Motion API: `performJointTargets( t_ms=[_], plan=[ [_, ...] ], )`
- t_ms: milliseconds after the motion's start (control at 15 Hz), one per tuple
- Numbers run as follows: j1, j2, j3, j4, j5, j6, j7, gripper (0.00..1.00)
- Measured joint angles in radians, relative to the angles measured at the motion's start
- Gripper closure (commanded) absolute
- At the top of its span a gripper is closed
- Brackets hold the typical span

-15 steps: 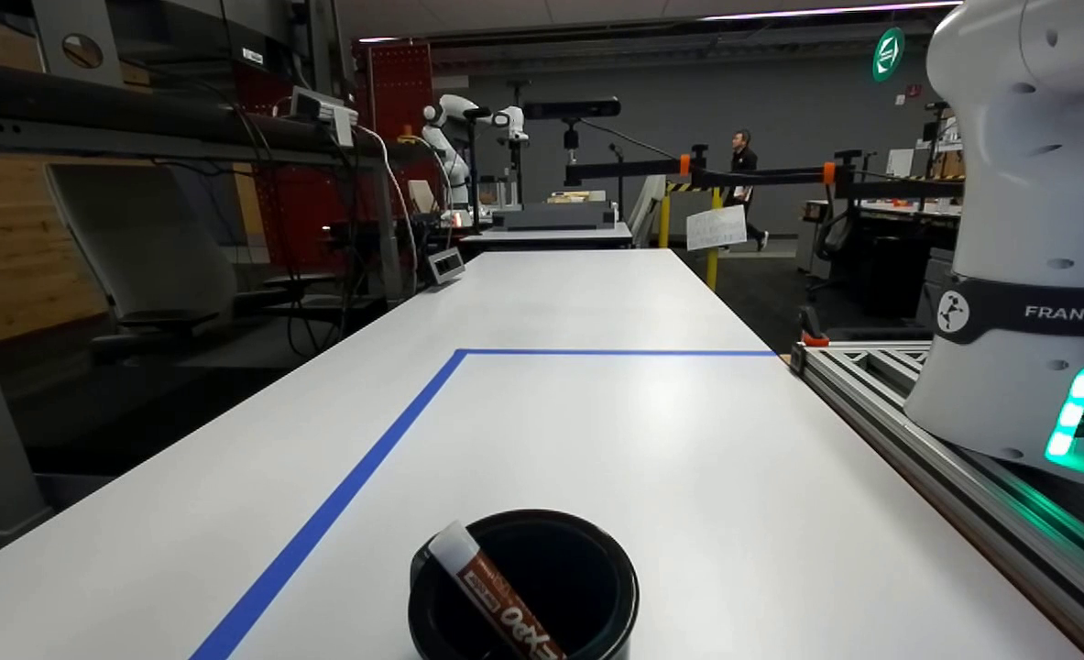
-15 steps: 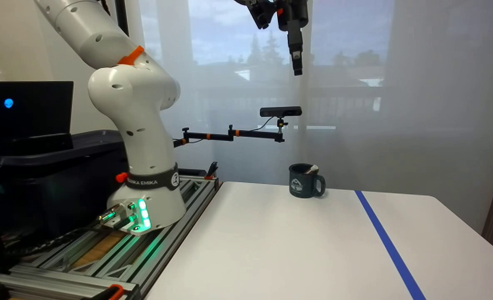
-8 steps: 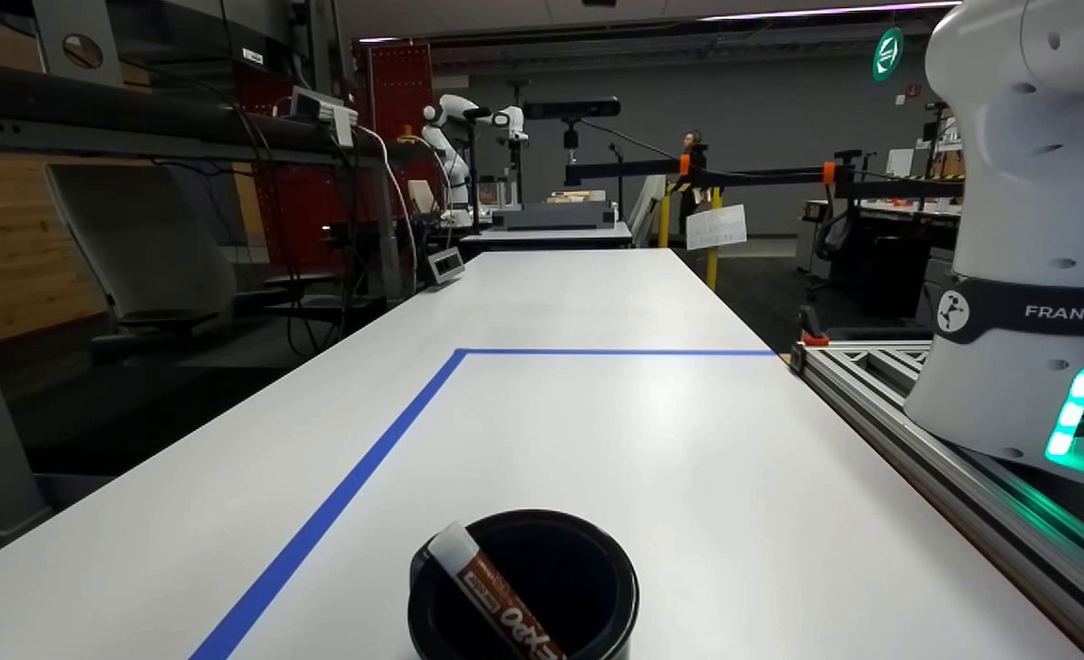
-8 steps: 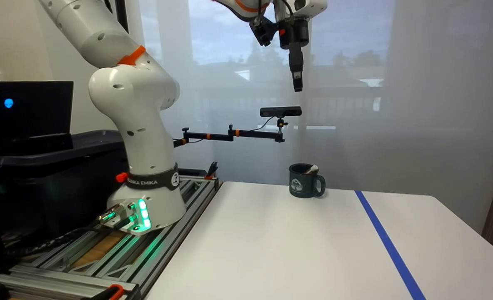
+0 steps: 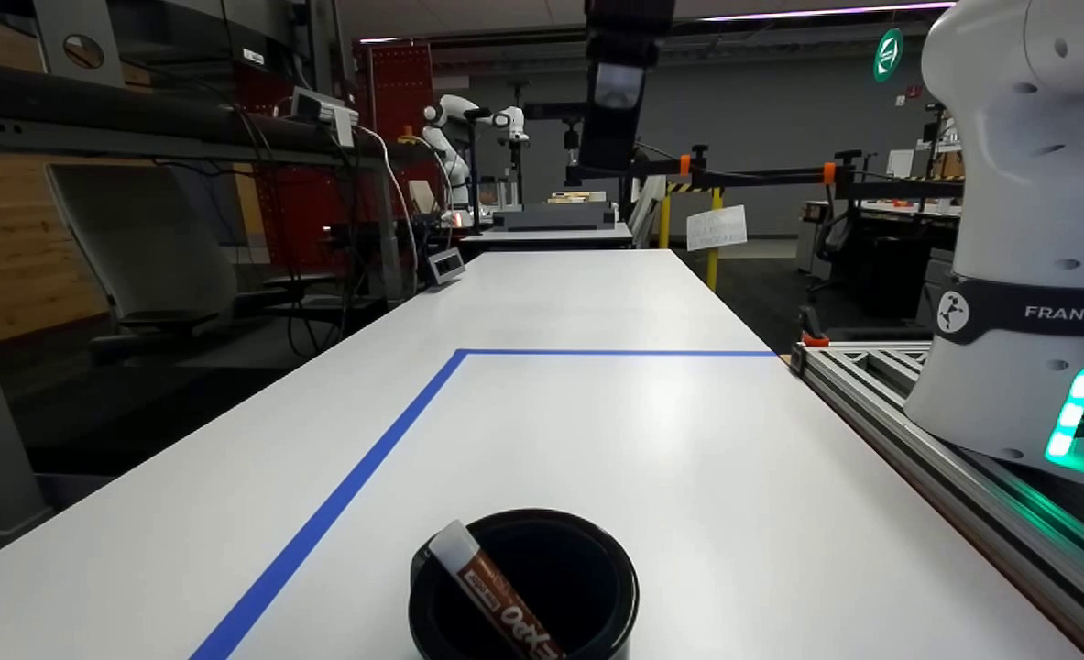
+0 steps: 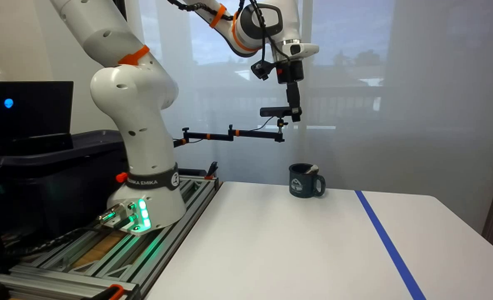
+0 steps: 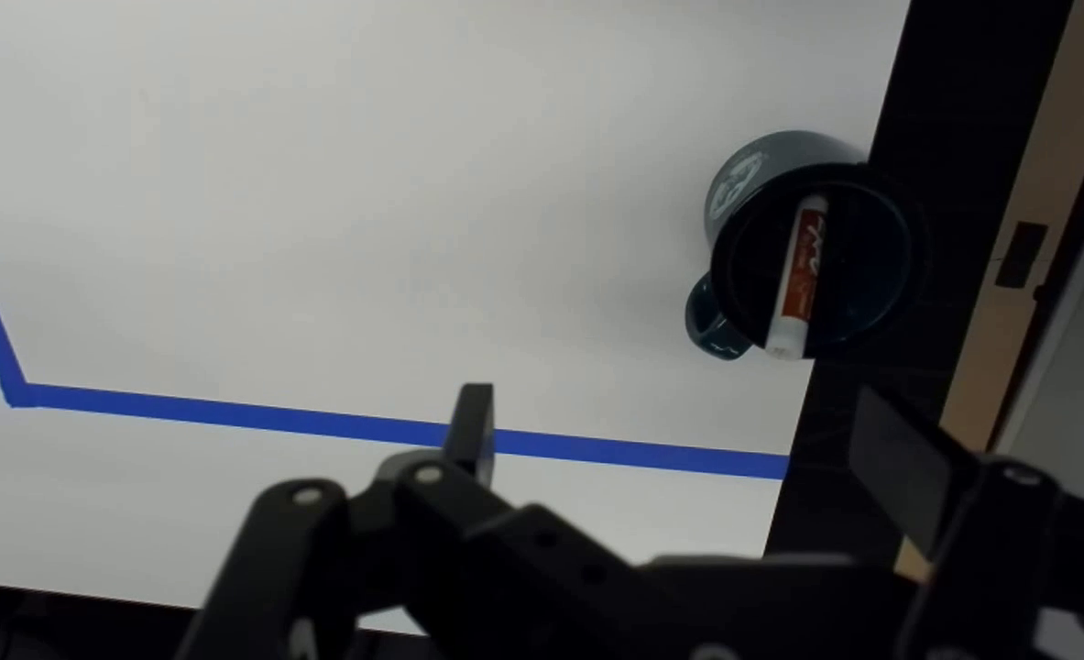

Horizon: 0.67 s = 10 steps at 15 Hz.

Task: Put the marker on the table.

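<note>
The marker (image 5: pixel 501 596) has a reddish-brown body and a whitish end. It leans inside a dark mug, its white end at the rim, as the wrist view also shows (image 7: pixel 800 275). In an exterior view only its pale tip (image 6: pixel 312 169) sticks out. The mug (image 6: pixel 298 188) stands upright on the white table (image 6: pixel 288 246), near its edge; it also shows in the wrist view (image 7: pixel 775 154). My gripper (image 7: pixel 684 426) is open and empty, its fingers wide apart. In both exterior views it hangs in the air; it (image 6: pixel 295 116) is above the mug.
Blue tape (image 7: pixel 276 417) forms a corner on the table. A black camera on a jointed bar (image 6: pixel 252 134) stands behind the mug. The metal-railed bench (image 5: pixel 908 440) with the robot base adjoins the table. The mug's handle (image 6: pixel 321 186) faces the tape line.
My gripper has come down toward the mug, now showing in both exterior views. The mug and marker have not moved. A person in the background has gone out of view.
</note>
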Motion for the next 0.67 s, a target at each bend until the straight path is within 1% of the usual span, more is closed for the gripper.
performJointTargets(
  t_ms=[200,400,667],
  plan=[
    [0.000,0.000,-0.014,0.003,0.000,0.000,-0.002,0.00],
    [-0.002,0.027,-0.007,0.000,-0.015,-0.007,0.022,0.00],
    [-0.002,0.142,0.025,0.000,-0.055,0.128,0.033,0.00]
  ],
)
